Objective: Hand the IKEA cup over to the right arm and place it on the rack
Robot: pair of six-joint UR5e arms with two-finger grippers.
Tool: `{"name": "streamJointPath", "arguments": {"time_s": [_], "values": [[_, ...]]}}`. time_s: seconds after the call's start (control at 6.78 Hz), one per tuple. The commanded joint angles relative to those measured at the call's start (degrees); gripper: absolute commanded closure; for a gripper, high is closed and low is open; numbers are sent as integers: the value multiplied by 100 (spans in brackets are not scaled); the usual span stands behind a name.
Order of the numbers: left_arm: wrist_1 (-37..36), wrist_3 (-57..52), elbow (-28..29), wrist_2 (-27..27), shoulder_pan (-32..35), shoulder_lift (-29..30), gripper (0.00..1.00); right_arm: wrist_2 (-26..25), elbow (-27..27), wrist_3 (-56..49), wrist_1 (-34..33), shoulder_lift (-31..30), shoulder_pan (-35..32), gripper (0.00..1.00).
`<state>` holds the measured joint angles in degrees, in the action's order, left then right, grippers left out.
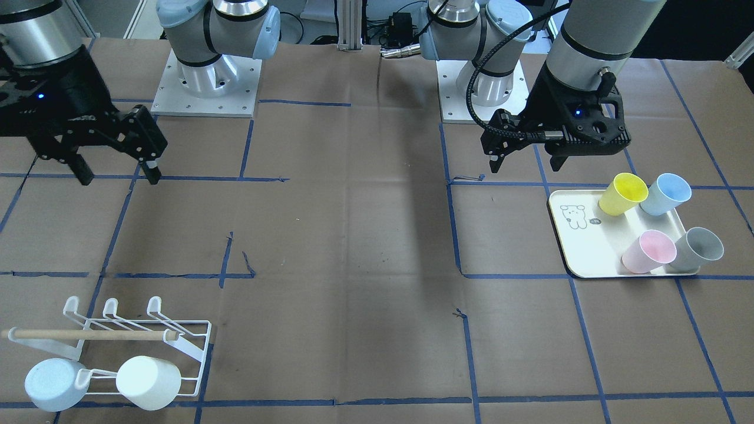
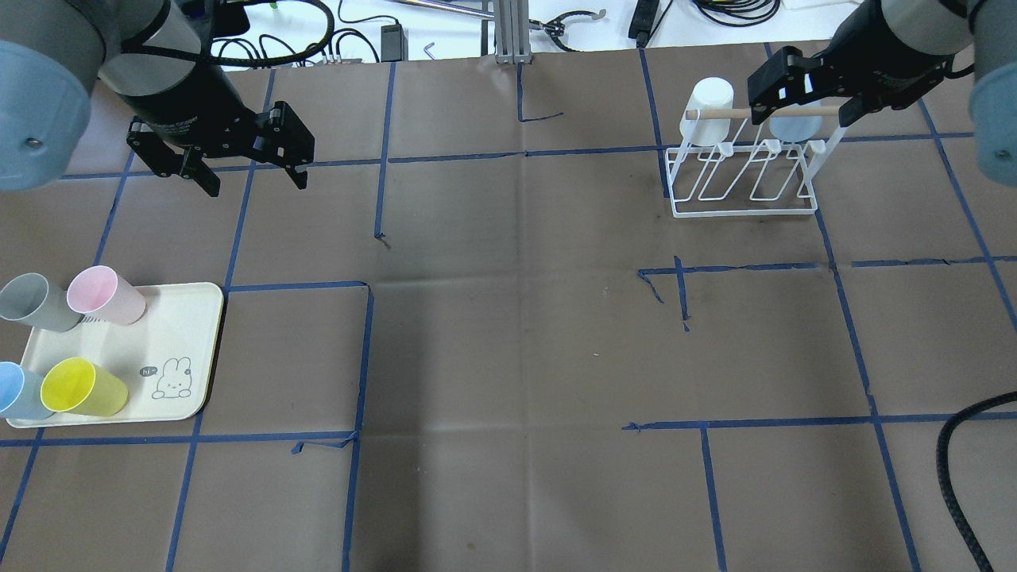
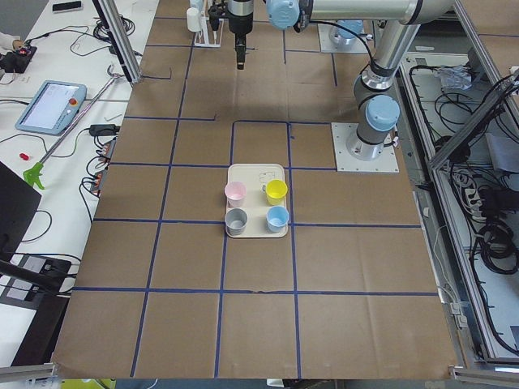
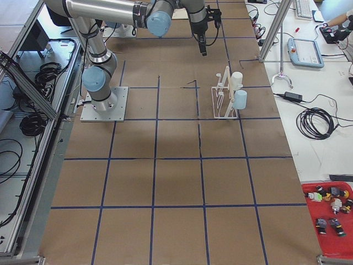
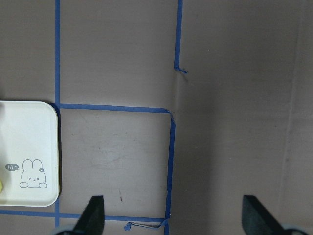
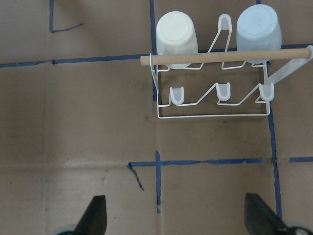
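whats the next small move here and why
Probably shift the left hand over the tray and above the yellow cup. That hand is open and empty, off to the tray's side, the yellow cup stands upright on the tray, and the rack has free prongs beside a white cup and a pale blue cup.

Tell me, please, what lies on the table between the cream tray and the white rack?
Nothing: the overhead view shows only brown paper and blue tape lines between tray and rack.

My left wrist points straight down, the right one is tilted. My left hand [image 1: 525, 165] hangs with its fingers spread wide and nothing between them. My right hand [image 1: 119, 176] is spread the same way, empty, well apart from the left.
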<state>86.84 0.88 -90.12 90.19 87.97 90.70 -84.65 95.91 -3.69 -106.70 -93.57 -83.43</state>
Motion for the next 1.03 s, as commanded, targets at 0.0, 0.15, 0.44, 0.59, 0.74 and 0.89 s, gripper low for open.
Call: {"name": "streamJointPath", "arguments": {"time_s": [0.0, 0.15, 0.44, 0.59, 0.74, 0.89], "values": [[0, 0, 3, -1, 1, 0, 1, -271, -500, 437, 1127, -38, -375, 0], [0, 0, 3, -1, 1, 0, 1, -254, -555, 604, 1360, -38, -436, 0], [0, 0, 3, -10, 1, 0, 1, -332, -521, 650, 1380, -3, -673, 0], [0, 0, 3, -10, 1, 0, 1, -350, -547, 650, 1380, 162, -709, 0], [0, 0, 3, -10, 1, 0, 1, -359, -564, 659, 1397, 208, -796, 0], [0, 0, 3, -10, 1, 0, 1, -437, -556, 659, 1389, 217, -875, 0]]}}
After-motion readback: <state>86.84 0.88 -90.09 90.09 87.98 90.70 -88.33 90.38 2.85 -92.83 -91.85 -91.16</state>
